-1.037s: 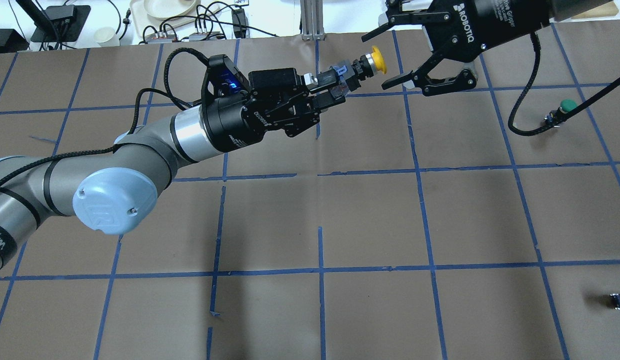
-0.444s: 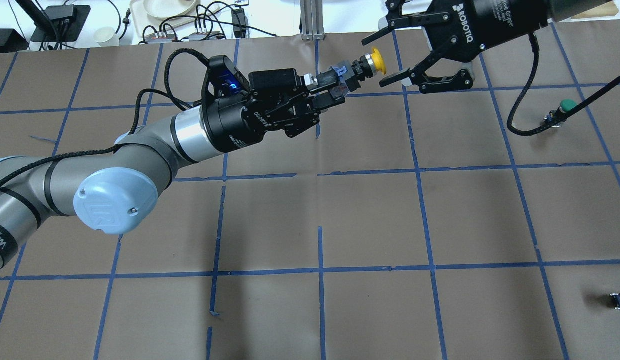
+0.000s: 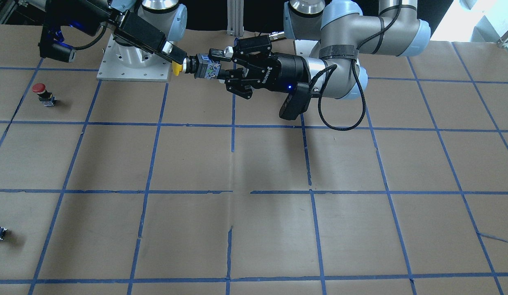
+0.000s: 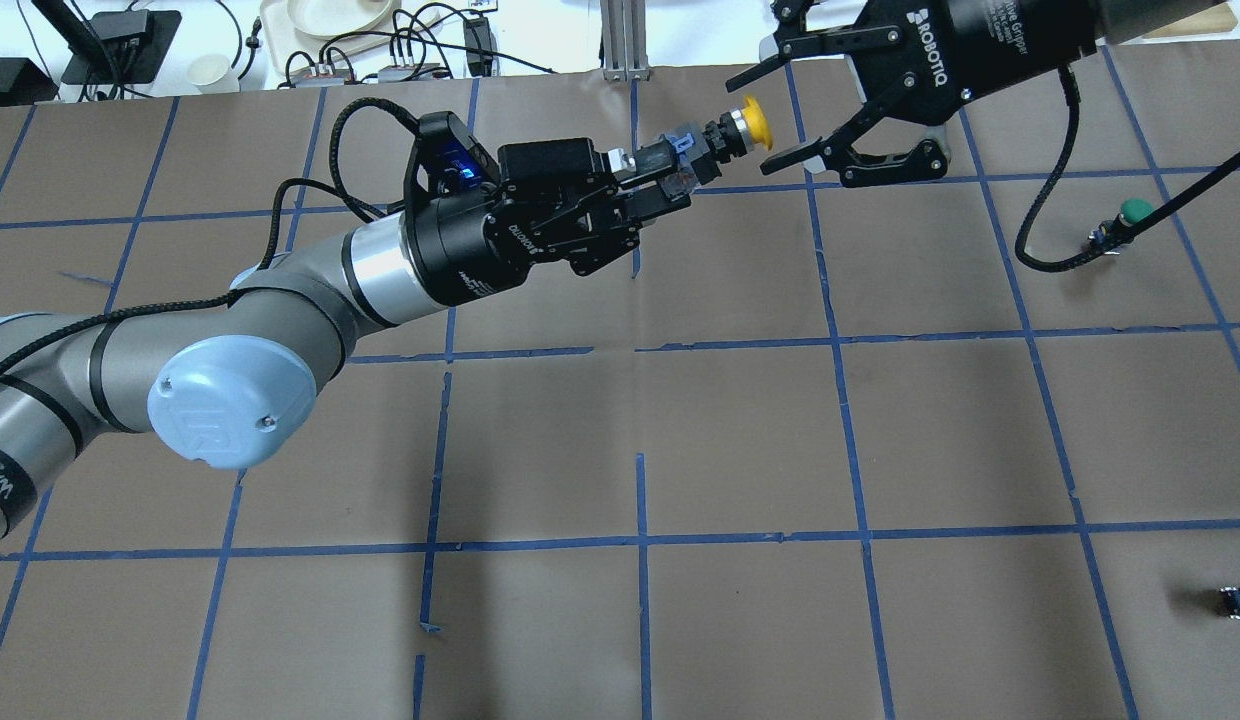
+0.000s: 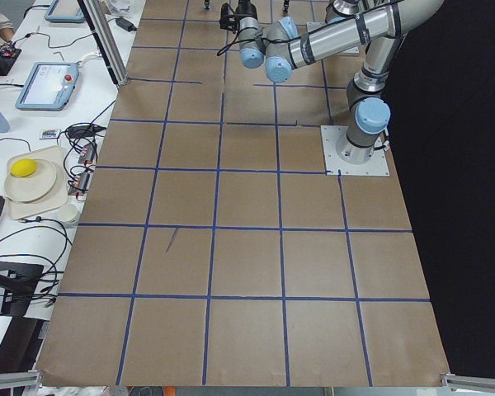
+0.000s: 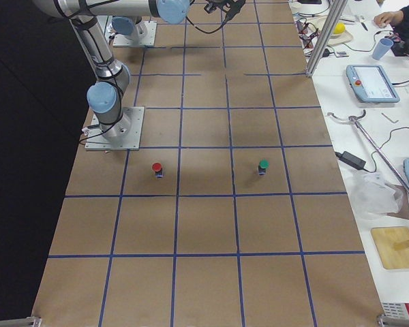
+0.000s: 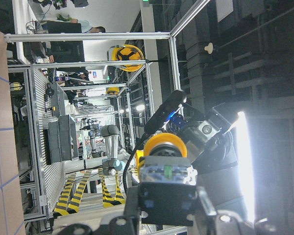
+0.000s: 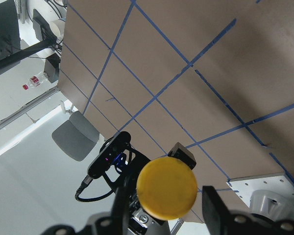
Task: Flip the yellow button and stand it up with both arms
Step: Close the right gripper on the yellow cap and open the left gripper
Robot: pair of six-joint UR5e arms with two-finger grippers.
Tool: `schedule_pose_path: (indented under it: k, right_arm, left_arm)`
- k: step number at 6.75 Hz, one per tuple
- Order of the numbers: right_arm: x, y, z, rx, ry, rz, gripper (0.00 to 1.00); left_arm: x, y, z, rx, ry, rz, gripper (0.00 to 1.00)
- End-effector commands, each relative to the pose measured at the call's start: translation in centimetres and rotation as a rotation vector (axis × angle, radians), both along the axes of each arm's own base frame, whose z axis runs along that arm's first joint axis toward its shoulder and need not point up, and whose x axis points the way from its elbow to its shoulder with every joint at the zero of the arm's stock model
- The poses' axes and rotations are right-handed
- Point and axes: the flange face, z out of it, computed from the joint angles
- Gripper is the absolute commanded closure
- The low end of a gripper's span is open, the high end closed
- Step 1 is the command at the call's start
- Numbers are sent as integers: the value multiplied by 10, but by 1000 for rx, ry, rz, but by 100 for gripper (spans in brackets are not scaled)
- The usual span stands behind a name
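The yellow button (image 4: 740, 128) is held in the air over the table's far middle, lying sideways. My left gripper (image 4: 670, 172) is shut on its black and grey body (image 3: 205, 67); the yellow cap (image 3: 177, 67) points away from it, toward my right gripper (image 4: 752, 122). The right gripper is open, with a finger (image 4: 795, 155) on each side of the cap and small gaps showing. In the right wrist view the cap (image 8: 166, 187) sits face-on between the fingers (image 8: 213, 205). The left wrist view shows the button's body (image 7: 166, 188) from behind.
A green-capped button (image 4: 1130, 215) stands on the table at the right. A red-capped button (image 3: 39, 91) stands near it, toward the robot. Brown paper with blue tape lines (image 4: 640, 540) covers the table.
My right gripper has closed slightly. The left arm and the button have stayed still.
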Motion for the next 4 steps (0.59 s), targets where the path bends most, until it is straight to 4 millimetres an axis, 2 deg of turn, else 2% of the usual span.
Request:
schedule_pose_path:
  k: [1, 2, 3, 4]
  right_arm:
    - [0, -2, -3, 9, 0, -2, 49]
    - [-1, -5, -6, 24, -16, -7, 69]
    - [-2, -6, -5, 52, -17, -30, 76]
    - [-2, -6, -6, 58, -16, -35, 77]
  left_arm:
    - [-1, 2, 1, -1, 0, -2, 88]
    - [-1, 5, -2, 3, -2, -2, 88]
    - [-1, 9, 2, -5, -1, -4, 88]
    - [-1, 8, 0, -1, -1, -3, 88]
